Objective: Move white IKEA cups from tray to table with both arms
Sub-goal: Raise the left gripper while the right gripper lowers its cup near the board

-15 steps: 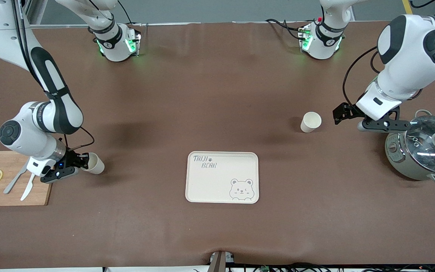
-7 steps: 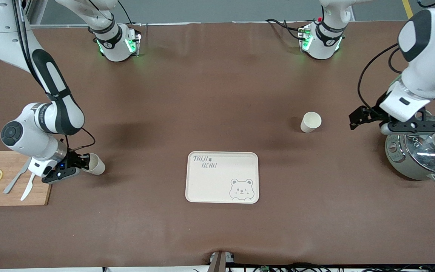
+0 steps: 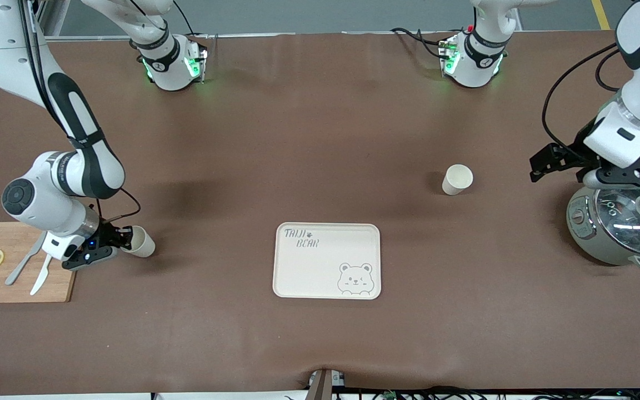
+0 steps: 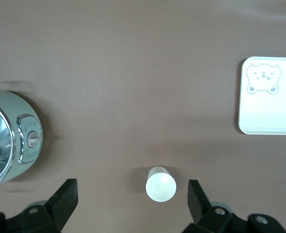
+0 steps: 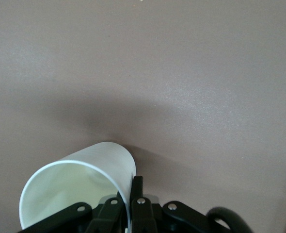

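Note:
One white cup [image 3: 457, 179] stands upright on the brown table, toward the left arm's end; it also shows in the left wrist view [image 4: 161, 184]. My left gripper [image 3: 545, 160] is open and empty, up in the air over the table between that cup and the pot, with its fingers [image 4: 68, 199] spread wide. My right gripper [image 3: 125, 238] is shut on the rim wall of the second white cup [image 3: 142, 242], which is tilted and low at the table beside the cutting board. In the right wrist view one finger [image 5: 136, 187] presses the outside of this cup [image 5: 80, 184].
The cream bear-printed tray [image 3: 326, 261] lies mid-table, nearer to the front camera than the standing cup; it also shows in the left wrist view [image 4: 274, 111]. A pale electric pot with a glass lid [image 3: 623, 222] stands at the left arm's end. A wooden board [image 3: 17, 264] with lemon slices and cutlery lies at the right arm's end.
My left gripper has pulled away from the standing cup, up and toward the pot. My right gripper and its cup have barely shifted.

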